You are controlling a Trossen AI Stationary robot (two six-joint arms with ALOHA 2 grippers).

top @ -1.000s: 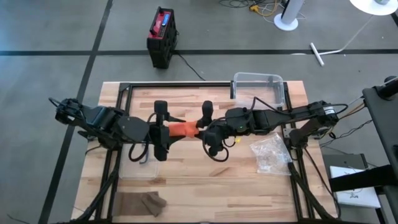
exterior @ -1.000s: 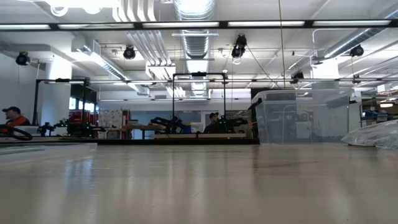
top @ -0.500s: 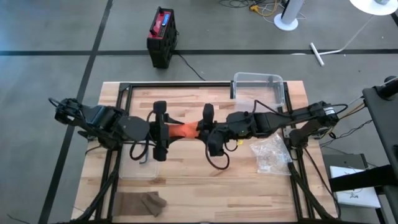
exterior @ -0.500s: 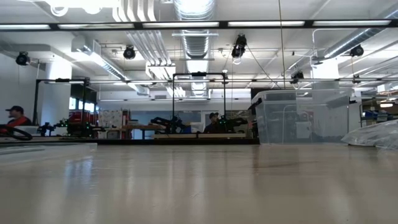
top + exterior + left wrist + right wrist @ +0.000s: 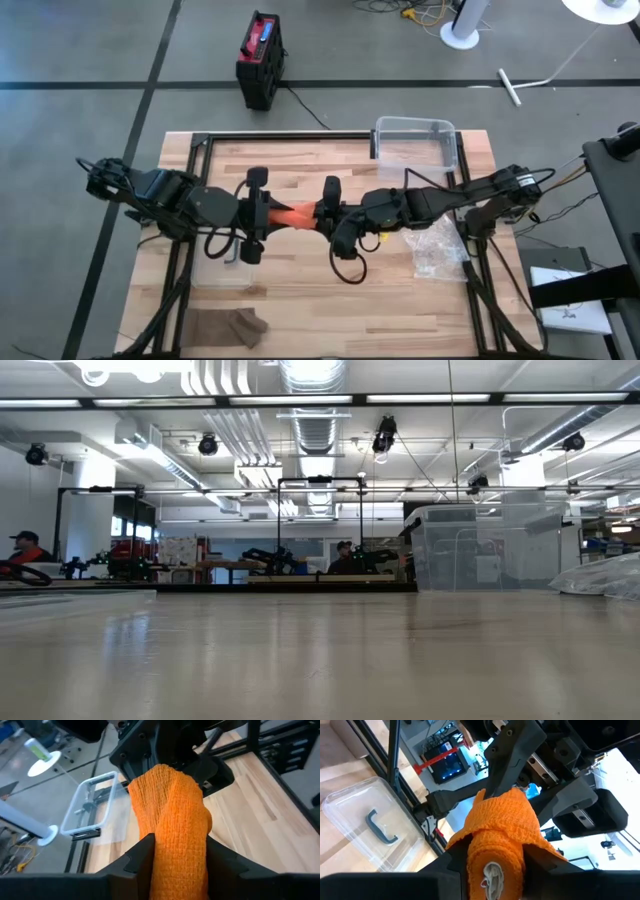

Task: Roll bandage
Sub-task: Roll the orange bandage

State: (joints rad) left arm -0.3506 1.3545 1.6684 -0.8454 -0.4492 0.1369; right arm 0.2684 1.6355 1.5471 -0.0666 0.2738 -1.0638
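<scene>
Left gripper [image 5: 262, 212] clamped on one end of the orange bandage [image 5: 292, 213], its fingers [image 5: 140, 851] pressing both sides of the cloth; right gripper [image 5: 322, 210] clamped on the other end, where the bandage [image 5: 501, 837] is wound into a roll; bandage held between the two grippers above the middle of the wooden table [image 5: 300, 290]; clear bin [image 5: 415, 140] at the far edge; plastic bag [image 5: 435, 245] near the right arm.
</scene>
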